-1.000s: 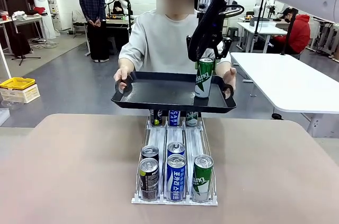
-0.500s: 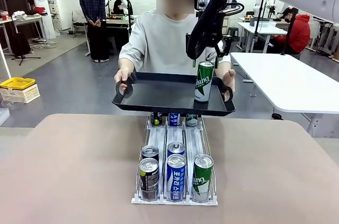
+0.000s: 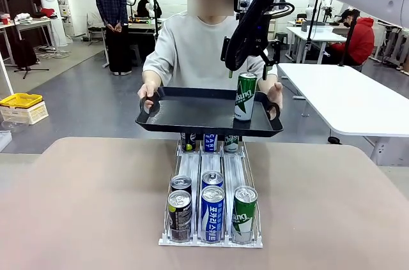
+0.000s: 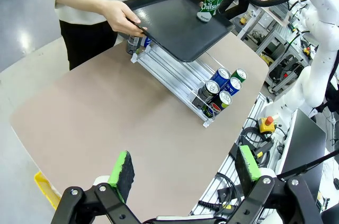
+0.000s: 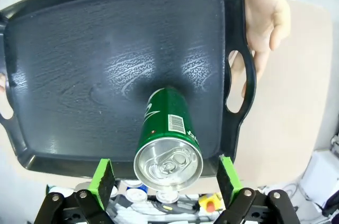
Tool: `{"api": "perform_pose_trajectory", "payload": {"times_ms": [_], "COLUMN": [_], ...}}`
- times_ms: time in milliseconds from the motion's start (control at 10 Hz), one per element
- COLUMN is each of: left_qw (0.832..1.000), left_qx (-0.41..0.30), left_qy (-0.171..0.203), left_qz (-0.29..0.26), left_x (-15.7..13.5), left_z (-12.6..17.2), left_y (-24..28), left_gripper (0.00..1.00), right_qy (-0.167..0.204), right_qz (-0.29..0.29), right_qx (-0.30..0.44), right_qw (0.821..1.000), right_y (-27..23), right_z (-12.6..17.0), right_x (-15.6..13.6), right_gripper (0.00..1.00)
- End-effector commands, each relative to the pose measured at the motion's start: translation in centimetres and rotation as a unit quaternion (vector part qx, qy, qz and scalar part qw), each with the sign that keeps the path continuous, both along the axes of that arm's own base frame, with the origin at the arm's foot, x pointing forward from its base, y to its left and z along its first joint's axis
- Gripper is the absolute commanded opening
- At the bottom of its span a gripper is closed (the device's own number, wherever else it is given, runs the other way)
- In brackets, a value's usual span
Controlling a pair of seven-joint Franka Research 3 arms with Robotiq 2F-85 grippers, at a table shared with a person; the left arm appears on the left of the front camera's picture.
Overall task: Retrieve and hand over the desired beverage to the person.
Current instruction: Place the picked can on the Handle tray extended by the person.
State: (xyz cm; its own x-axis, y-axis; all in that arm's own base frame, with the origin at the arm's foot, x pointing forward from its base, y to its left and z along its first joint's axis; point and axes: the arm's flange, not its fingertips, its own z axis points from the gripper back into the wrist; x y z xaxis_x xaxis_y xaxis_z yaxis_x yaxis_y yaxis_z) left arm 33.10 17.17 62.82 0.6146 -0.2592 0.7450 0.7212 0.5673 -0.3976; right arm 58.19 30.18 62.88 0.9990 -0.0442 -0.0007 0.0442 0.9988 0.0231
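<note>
Green can (image 3: 245, 96) stands at 3 o'clock on tray (image 3: 185, 112); rest bare. Person's hands (image 3: 148, 94) cover both handles. Table (image 3: 83, 206) open at 3 and 9 o'clock of can rack (image 3: 192, 165).

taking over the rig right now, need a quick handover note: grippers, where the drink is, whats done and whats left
Right gripper: open, just above the green can, holding nothing.
Left gripper: open, empty, back over the near side of the table.
The green can stands upright on its own at one end of the black tray, which the person holds by both handles above the far end of the can rack.
Done: the can is on the person's tray.
Left: probably only lift the right arm clear of the can and tray.
</note>
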Motion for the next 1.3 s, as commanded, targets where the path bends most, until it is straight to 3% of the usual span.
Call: {"api": "perform_pose_trajectory", "payload": {"times_ms": [0, 200, 300, 500, 800, 1200], "left_qw": [1.000, 1.000, 1.000, 1.000, 1.000, 1.000], "left_qx": [-0.006, -0.006, -0.006, -0.006, -0.006, -0.006], "left_qy": [-0.011, -0.011, -0.011, -0.011, -0.011, -0.011], "left_qz": [-0.007, -0.007, -0.007, -0.007, -0.007, -0.007], "left_x": [0.0, 0.0, 0.0, 0.0, 0.0, 0.0], "left_z": [0.1, 0.1, 0.1, 0.1, 0.1, 0.1], "left_y": [0.1, 0.1, 0.1, 0.1, 0.1, 0.1], "left_gripper": [1.00, 1.00, 1.00, 1.00, 1.00, 1.00], "right_qy": [0.004, -0.039, -0.040, -0.054, -0.045, -0.016], "right_qz": [0.014, 0.023, 0.026, 0.014, 0.008, 0.009], "right_qx": [0.019, 0.040, 0.053, 0.048, 0.061, 0.058], "right_qw": [1.000, 0.998, 0.997, 0.997, 0.997, 0.998], "right_y": [0.1, -1.1, -2.2, -5.2, -8.3, -8.9], "right_z": [2.2, 7.6, 9.7, 11.3, 7.8, 3.8], "right_x": [-0.4, -6.1, -9.2, -15.0, -19.5, -19.6], "right_gripper": [1.00, 1.00, 1.00, 1.00, 1.00, 1.00]}}
